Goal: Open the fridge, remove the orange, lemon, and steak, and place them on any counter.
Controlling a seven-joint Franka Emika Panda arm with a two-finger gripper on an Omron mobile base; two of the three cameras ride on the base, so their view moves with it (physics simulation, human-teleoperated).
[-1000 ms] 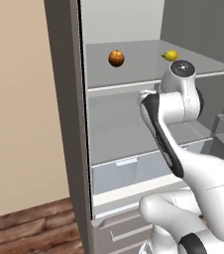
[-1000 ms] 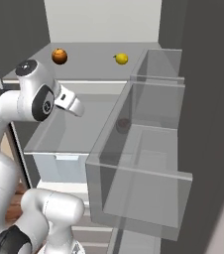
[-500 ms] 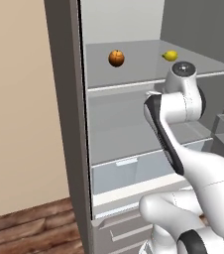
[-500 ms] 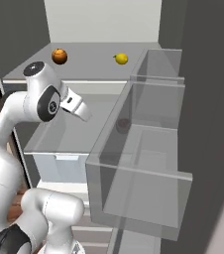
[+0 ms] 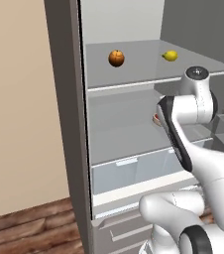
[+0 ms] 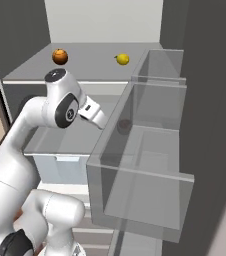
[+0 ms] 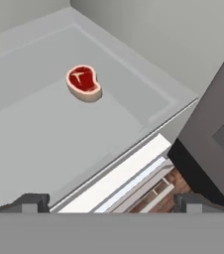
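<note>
The fridge point(image 5: 59, 99) stands open. On its upper shelf lie the orange point(image 5: 116, 58) point(image 6: 60, 56) at the left and the lemon point(image 5: 170, 55) point(image 6: 122, 59) to its right. The steak point(image 7: 84, 82) lies flat on the middle shelf, and a red edge of the steak point(image 5: 156, 119) peeks out behind my arm. My gripper point(image 7: 111, 202) point(image 6: 101, 121) hangs open and empty over the front of that shelf, well short of the steak and looking down at it. The counter is out of view.
Clear door bins point(image 6: 140, 165) on the open fridge door stand close to the right of my hand. A pale drawer point(image 5: 134, 168) sits under the middle shelf. Wooden floor point(image 5: 29, 228) lies below, and a beige wall point(image 5: 20, 99) is on the left.
My arm has swung to the right and further into the fridge above the middle shelf. The jaws stay open. The fruits and steak have not moved.
</note>
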